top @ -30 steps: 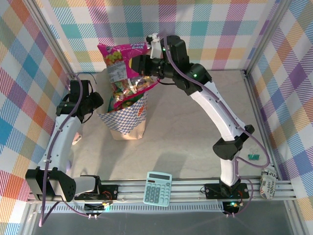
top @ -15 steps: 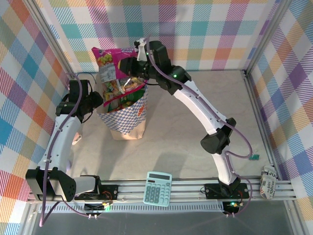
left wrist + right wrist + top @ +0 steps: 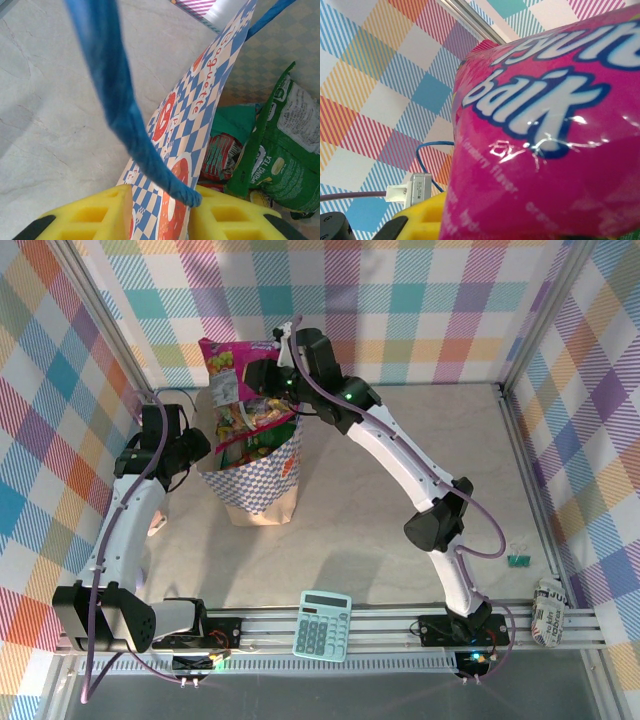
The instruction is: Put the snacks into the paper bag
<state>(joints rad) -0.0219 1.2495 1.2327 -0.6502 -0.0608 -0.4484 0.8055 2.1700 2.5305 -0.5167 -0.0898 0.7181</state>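
Magenta packet (image 3: 222, 358): big and glossy, held upright over the mouth of the paper bag (image 3: 262, 485), with its lower end down among the packets inside.
Packet writing: in the right wrist view there are large white letters edged in blue, skewed and not surely legible. Small print beneath them ends in "berry flavor". From above, a pale label on its face is too small to read.
Right gripper (image 3: 262, 375): clamped on the magenta packet's upper side, with 1 yellow finger (image 3: 420, 217) pressed against the film.
Left gripper (image 3: 193, 447): pinching the paper bag's left rim, with the bag wall caught between its 2 yellow fingers (image 3: 95, 215).
Paper bag: upright at the rear left of the marbled table (image 3: 400, 490). It has a blue-and-white checker band and orange fruit-slice prints, and red script on the wall reads "aguette".
Blue cord handle (image 3: 117, 105): hangs slack across the left wrist view and meets the rim between the fingers.
Green packet (image 3: 287, 150): inside the bag, printed "SPRING TEA" in white.
Red packet (image 3: 222, 156): crumpled, just beside the green packet, its print unreadable.
Calculator (image 3: 322, 625): pale teal, on the near rail between the 2 arm bases.
Green clip (image 3: 517, 560): small, on the table by the right frame.
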